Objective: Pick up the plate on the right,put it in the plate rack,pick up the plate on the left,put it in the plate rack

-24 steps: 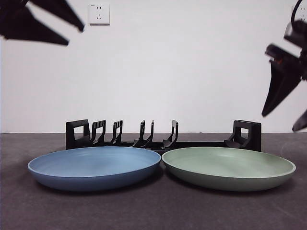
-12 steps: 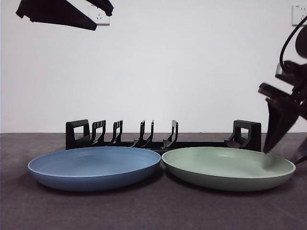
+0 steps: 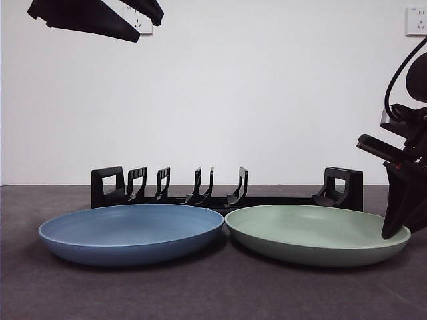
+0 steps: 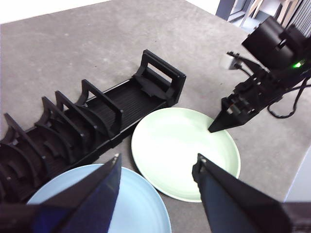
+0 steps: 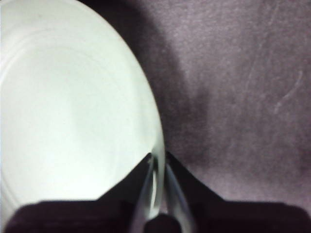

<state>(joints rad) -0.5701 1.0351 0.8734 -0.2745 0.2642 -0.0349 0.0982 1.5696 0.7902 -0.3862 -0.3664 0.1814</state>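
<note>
A green plate (image 3: 317,233) lies on the right of the dark table, and a blue plate (image 3: 130,230) lies on the left, rims almost touching. Behind both runs the long black plate rack (image 3: 200,197), with no plate in it. My right gripper (image 3: 393,230) is down at the green plate's right rim. In the right wrist view its jaws (image 5: 158,162) pinch the rim of the green plate (image 5: 73,107). My left gripper (image 3: 100,17) hangs open high at the upper left, its own view looking down on the rack (image 4: 97,111), the blue plate (image 4: 131,204) and the green plate (image 4: 184,145).
A white wall stands close behind the rack, with a socket (image 3: 417,20) at its top right. Bare grey table (image 3: 213,293) lies in front of the plates and to the right of the green one (image 5: 243,97).
My right gripper has come down from beside the wall to the green plate's right rim and its jaws have narrowed onto it. The left gripper shifted a little rightward up high.
</note>
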